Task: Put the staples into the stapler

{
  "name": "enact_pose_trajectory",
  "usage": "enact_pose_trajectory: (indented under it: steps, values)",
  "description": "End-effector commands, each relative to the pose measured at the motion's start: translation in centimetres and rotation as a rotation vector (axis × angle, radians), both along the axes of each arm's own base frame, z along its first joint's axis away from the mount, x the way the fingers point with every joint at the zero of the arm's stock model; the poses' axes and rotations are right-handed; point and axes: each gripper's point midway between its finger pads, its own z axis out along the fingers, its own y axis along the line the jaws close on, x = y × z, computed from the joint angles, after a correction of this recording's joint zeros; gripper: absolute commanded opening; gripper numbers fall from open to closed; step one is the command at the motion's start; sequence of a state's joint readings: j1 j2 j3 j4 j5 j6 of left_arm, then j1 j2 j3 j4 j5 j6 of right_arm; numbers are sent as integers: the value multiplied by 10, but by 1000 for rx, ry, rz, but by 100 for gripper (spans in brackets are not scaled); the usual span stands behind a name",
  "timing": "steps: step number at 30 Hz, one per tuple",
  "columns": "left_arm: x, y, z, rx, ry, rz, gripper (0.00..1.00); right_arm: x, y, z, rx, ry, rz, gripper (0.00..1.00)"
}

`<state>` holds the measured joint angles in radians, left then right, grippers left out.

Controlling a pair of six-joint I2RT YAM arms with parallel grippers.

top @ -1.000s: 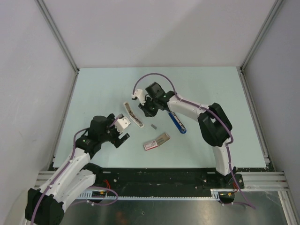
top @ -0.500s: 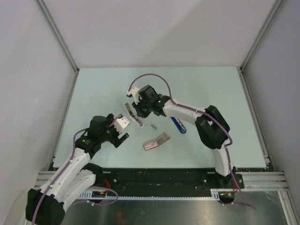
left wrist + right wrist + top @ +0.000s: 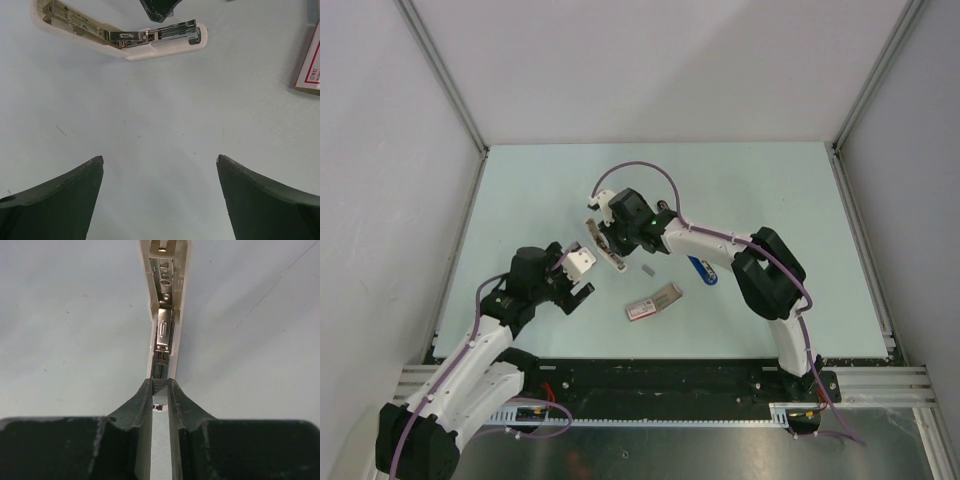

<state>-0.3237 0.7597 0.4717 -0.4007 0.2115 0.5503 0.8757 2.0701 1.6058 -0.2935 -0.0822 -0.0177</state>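
Right tool [image 3: 160, 385], staples [image 3: 160, 399] now over stapler [image 3: 163, 335]

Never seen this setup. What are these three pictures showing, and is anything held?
Two robot arms at a table. One picture looks down from above; the other two come from cameras on each wrist. Lying there: an opened cream stapler, a pink-and-white box, a loose grey strip and a blue item. The left gripper hangs open, empty. The right gripper has its jaws nearly shut on a small silvery piece, probably staples, over the stapler's channel.
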Motion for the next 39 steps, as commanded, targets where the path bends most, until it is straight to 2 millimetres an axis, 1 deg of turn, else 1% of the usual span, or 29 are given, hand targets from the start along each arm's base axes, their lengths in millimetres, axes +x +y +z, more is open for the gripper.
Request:
enact_pose_trajectory:
  steps: [1,6,13,28,39]
  values:
    - [6,2,3,1,-28,8,100,7,9,7,26,-19,-38,9]
    - [6,2,3,0,-28,9,99,7,9,-2,10,-12,-40,9]
    - [6,2,2,-2,-25,7,99,6,10,-7,6,4,-40,8]
    - [6,2,3,-4,-28,6,100,4,13,-2,14,4,-41,8]
    - [6,2,3,-3,-29,8,99,1,14,-4,18,24,-43,7]
